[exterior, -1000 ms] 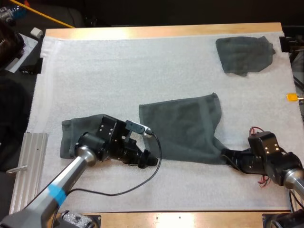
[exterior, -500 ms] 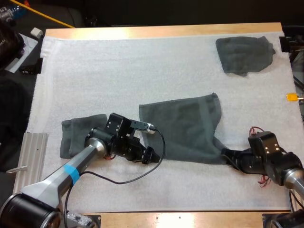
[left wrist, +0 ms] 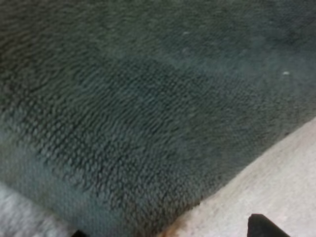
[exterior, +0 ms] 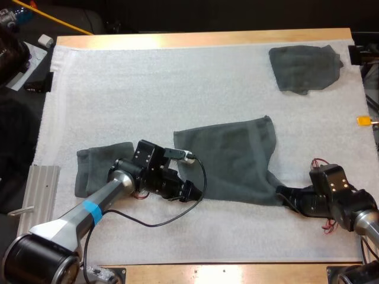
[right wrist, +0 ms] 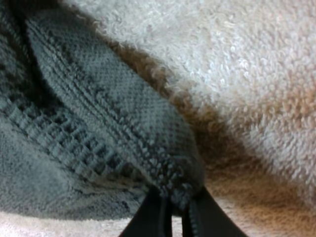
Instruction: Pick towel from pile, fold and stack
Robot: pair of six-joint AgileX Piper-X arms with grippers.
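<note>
Nearest the arms, the right end effector [exterior: 284,197] is pinched on the near right corner of the spread towel [exterior: 228,157], which lies flat on the white mat [exterior: 148,89]. The left end effector [exterior: 190,192] sits at that towel's near left corner, fingers apart over the edge and gripping nothing. Judging from this, the pick is done, and the folding and stacking are left. A smaller towel [exterior: 89,171] lies under the left arm, and a crumpled towel [exterior: 305,68] waits at the far right.

Spread towel [exterior: 228,157], left claw [exterior: 188,192] at near-left edge, right claw [exterior: 283,195] at near-right corner
</note>
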